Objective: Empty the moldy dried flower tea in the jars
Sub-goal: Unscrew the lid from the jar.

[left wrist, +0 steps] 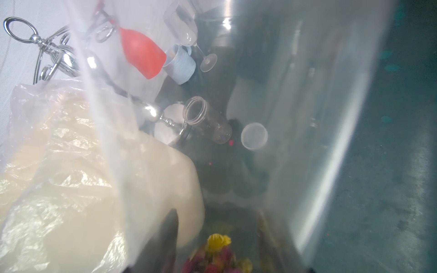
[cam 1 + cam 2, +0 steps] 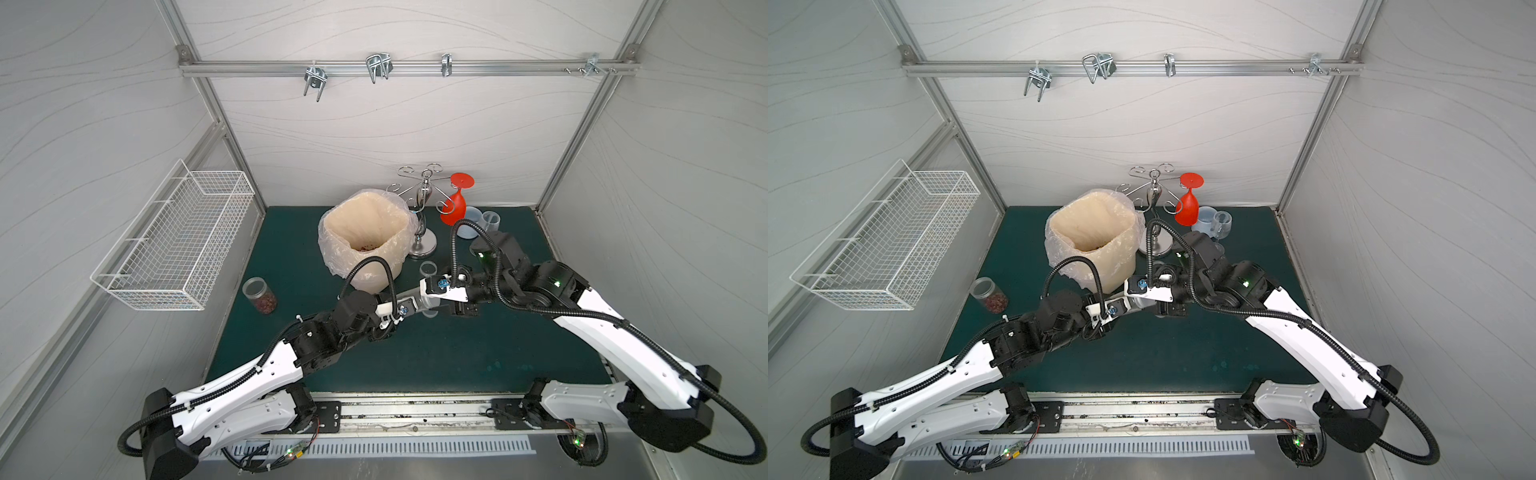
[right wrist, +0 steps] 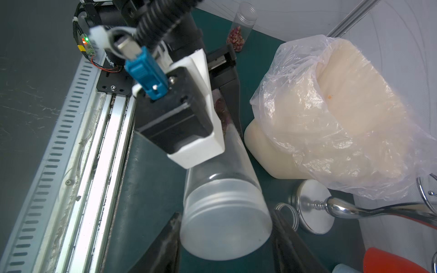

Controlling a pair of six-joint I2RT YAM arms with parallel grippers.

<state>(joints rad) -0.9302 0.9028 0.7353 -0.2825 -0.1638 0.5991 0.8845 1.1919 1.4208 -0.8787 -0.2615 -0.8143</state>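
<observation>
Left tool (image 3: 224, 118) clamps the tall jar (image 3: 227, 165) near its tea (image 1: 217, 255), while right tool (image 3: 225, 214) pinches the lid (image 3: 224, 231).

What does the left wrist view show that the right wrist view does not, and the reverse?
Only the left wrist view: a loose lid, a clear wine glass. Only the right wrist view: the fitted lid of the held jar, the far jar with tea, the front rail. Both: the bag-lined bin, the chrome stand, the red glass.
</observation>
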